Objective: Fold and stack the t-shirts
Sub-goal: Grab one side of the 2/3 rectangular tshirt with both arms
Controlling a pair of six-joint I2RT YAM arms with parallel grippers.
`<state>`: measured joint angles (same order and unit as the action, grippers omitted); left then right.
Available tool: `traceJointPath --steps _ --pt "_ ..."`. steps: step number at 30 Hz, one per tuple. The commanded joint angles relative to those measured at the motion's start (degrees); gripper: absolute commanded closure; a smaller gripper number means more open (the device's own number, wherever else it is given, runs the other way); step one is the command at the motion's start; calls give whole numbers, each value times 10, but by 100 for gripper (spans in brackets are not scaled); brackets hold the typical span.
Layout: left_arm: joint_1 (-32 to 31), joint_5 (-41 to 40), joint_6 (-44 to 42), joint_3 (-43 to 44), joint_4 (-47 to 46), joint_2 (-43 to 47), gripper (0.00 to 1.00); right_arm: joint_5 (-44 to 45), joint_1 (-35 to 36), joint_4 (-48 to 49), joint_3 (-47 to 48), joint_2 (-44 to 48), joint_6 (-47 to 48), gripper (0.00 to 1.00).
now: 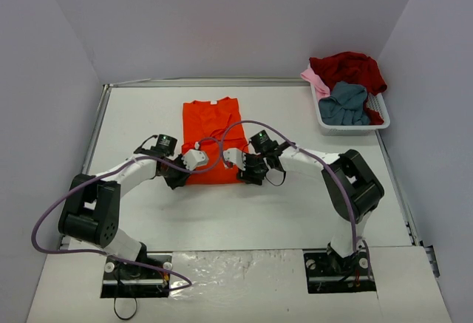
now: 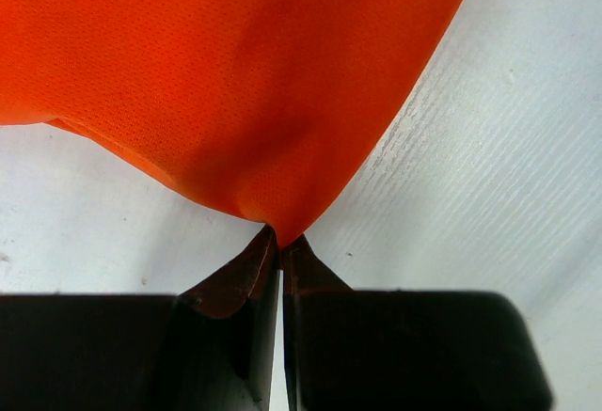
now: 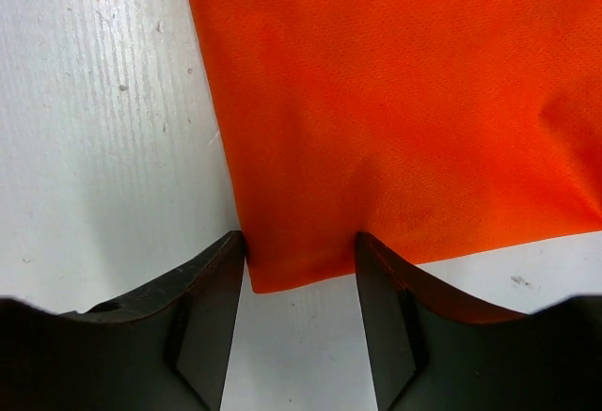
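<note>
The bright orange-red t-shirt [image 1: 213, 134] lies spread on the white table, collar toward the far side. My left gripper [image 1: 182, 178] sits at its near left corner, jaws shut on the pinched cloth [image 2: 245, 72], and the fingertips [image 2: 279, 234] meet on the fabric tip. My right gripper [image 1: 247, 174] is at the near right corner. It stands open, its fingers [image 3: 301, 238] straddling the flat corner of the shirt [image 3: 395, 101] without pressing it. Other t-shirts, dark red [image 1: 347, 68], grey-blue [image 1: 346, 103] and pale pink [image 1: 315, 80], are heaped in the basket.
A white slatted basket [image 1: 379, 105] stands at the far right of the table. Raised table rims run along the left [image 1: 96, 127] and far sides. White walls enclose the workspace. A purple cable [image 1: 244, 125] loops over the shirt between the arms.
</note>
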<state>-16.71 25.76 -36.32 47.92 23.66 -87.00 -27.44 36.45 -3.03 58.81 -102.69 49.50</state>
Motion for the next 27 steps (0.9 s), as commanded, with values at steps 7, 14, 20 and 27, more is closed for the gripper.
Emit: traceJointPath --steps 7,14,20,27 --pt "5 39 3 25 18 7 98 49 14 -5 36 -35 -26 81" --pt "10 43 -4 31 32 6 98 39 16 -44 47 -39 -22 100" --pt "10 50 -17 44 75 22 98 5 15 -152 63 17 -9 100" --pt "7 114 -98 74 227 56 98 -23 15 -240 40 94 -11 100"
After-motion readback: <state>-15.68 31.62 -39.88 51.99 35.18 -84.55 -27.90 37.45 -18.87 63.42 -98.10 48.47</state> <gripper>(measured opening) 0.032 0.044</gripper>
